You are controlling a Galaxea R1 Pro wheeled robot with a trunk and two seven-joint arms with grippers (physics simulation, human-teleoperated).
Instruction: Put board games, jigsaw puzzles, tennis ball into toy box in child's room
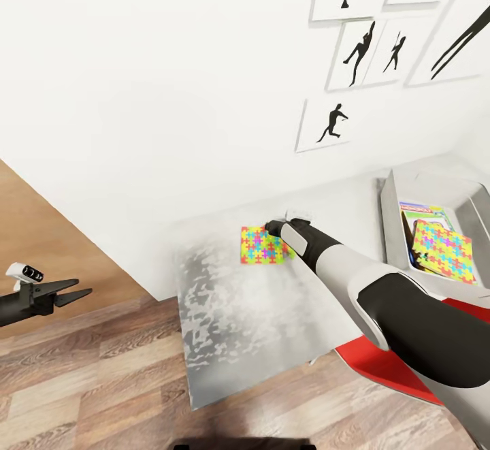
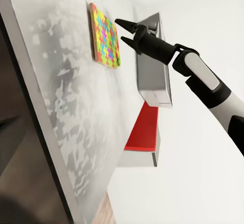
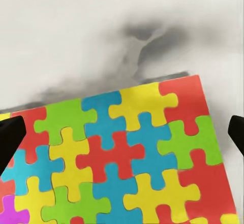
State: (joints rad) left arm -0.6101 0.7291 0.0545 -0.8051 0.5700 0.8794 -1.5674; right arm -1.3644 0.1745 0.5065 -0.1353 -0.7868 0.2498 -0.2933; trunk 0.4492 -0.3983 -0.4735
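Note:
A jigsaw puzzle (image 1: pixel 260 245) (image 2: pixel 105 36) (image 3: pixel 122 158) of bright interlocking pieces lies flat on the pale table (image 1: pixel 238 314) near the wall. My right gripper (image 1: pixel 271 227) (image 2: pixel 120 30) (image 3: pixel 122 132) hovers just above the puzzle's far edge. It is open, with a fingertip (image 3: pixel 10 135) on either side and nothing held. At the table's right end stands the grey toy box (image 1: pixel 393 225) (image 2: pixel 152 76). Inside it, a second jigsaw puzzle (image 1: pixel 444 250) lies on top of a board game (image 1: pixel 420 210). My left gripper (image 1: pixel 75 293) hangs open over the floor, far left of the table.
A white wall with black silhouette pictures (image 1: pixel 354 52) rises straight behind the table. A red chair (image 1: pixel 381 361) (image 2: pixel 142 132) is tucked under the table by the toy box. Wood plank floor (image 1: pixel 102 368) stretches in front and to the left.

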